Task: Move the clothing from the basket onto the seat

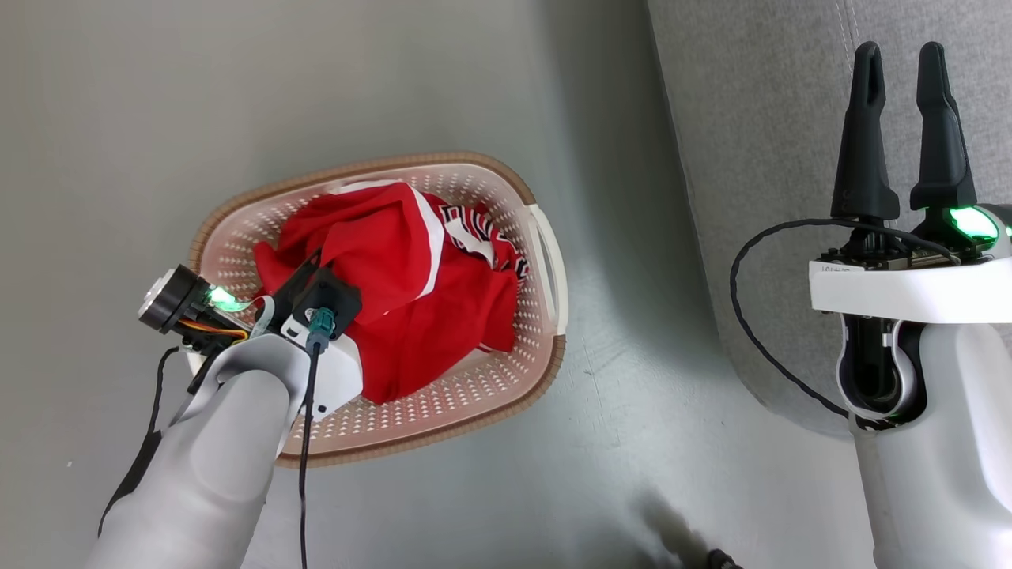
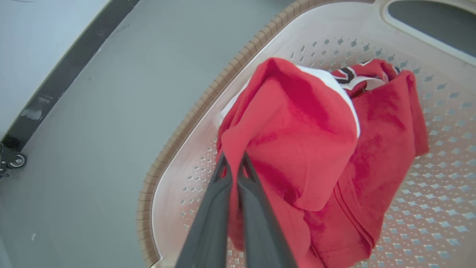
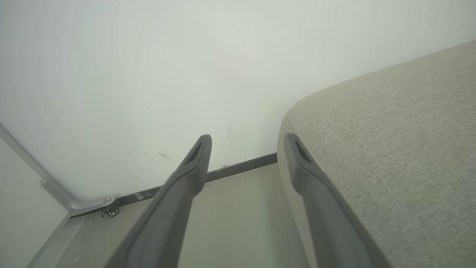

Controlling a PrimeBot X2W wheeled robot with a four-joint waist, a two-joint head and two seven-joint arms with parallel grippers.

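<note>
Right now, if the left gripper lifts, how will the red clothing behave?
Likely floppy: the clothing drapes in folds from the shut left gripper. Probably light, being thin fabric. Trailing layers may snag or drag across the basket rim.

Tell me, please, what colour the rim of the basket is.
Brown, woven-look rim on the cream-white basket; head view shows it best.

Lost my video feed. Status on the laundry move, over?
Left end effector shut on the clothing, inside the basket. Right end effector open, empty, over the seat. Nothing seen between basket and seat.
</note>
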